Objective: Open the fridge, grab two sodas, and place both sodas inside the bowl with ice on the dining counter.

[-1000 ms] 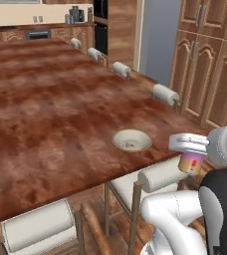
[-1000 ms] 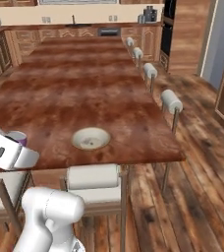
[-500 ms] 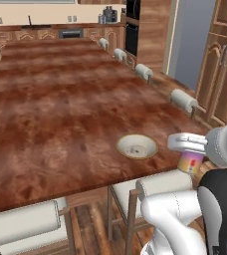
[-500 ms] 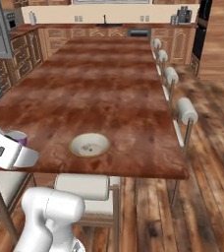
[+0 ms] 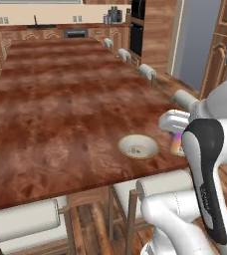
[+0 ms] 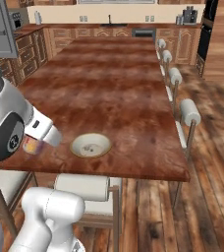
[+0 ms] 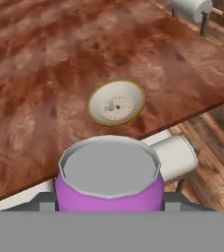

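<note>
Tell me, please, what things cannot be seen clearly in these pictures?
- Gripper fingers: hand view, partly covered by the purple can it holds.
- Can's right side: left base view, hidden behind the arm; only a pink-yellow patch shows.
- Ice in the bowl: too small to make out pieces.
- Second soda and fridge: cannot be judged here.
</note>
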